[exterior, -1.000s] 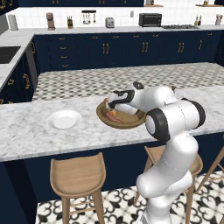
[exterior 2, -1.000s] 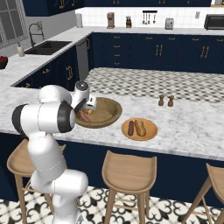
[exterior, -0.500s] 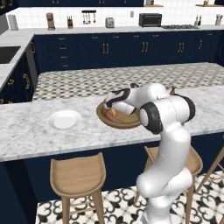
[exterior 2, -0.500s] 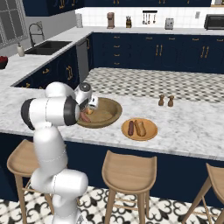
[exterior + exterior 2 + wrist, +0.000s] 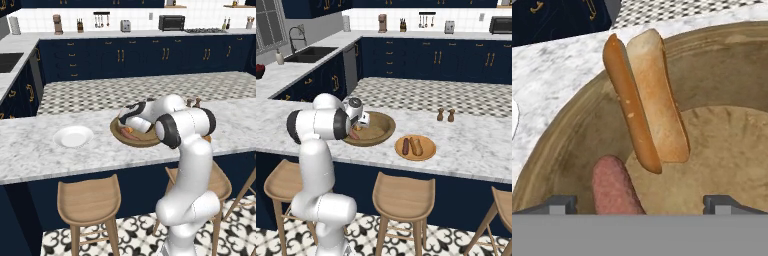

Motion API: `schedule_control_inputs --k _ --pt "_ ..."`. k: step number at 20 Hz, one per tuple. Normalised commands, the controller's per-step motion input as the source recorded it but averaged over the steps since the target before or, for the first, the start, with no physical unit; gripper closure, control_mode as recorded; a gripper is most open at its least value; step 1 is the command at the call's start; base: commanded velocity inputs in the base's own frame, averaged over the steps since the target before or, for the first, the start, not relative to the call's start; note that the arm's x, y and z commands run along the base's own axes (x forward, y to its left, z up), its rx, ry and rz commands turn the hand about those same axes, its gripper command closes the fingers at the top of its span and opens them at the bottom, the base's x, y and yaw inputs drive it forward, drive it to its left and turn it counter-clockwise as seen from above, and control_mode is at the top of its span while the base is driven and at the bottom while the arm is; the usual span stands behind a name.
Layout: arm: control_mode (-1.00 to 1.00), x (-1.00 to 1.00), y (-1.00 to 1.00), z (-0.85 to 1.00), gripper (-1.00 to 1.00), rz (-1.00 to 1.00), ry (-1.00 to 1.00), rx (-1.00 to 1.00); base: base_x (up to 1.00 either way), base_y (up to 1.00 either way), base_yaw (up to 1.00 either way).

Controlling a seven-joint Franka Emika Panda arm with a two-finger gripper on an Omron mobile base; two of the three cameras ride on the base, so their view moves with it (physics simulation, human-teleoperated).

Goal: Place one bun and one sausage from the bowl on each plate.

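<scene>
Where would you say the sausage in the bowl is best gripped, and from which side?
Grip the sausage across its middle, coming from above: it lies flat against the bowl's sloping wall, its long sides free, the bun apart. The hand hovers with fingers spread.

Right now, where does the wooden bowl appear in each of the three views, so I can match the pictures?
Left base view: the bowl is at centre, partly behind the arm, right of the white plate.
Right base view: the bowl is left of centre, left of the tan plate.
Hand view: the bowl takes up most of the picture, holding a bun and a sausage.
Shared landmark: the marble counter under it.
</scene>
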Motion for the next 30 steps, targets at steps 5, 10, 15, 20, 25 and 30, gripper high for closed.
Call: schedule_control_inputs --k 5,10,15,20,25,30 --pt "-1.0 0.29 0.07 -0.12 -1.0 0.0 0.0 0.0 0.0 0.0 0.0" --pt "-1.0 0.43 0.02 -0.04 -1.0 0.0 0.0 0.0 0.0 0.0 0.0" --pt "-1.0 0.31 0.0 -0.2 -1.0 0.0 0.0 0.0 0.0 0.0 0.0" --pt "-1.0 0.13 0.09 -0.19 -1.0 0.0 0.0 0.0 0.0 0.0 0.0" --pt "-1.0 0.12 0.14 -0.04 1.0 0.0 0.0 0.0 0.0 0.0 0.0" --pt "-1.0 0.0 0.01 0.0 1.0 0.0 0.0 0.0 0.0 0.0 0.0"
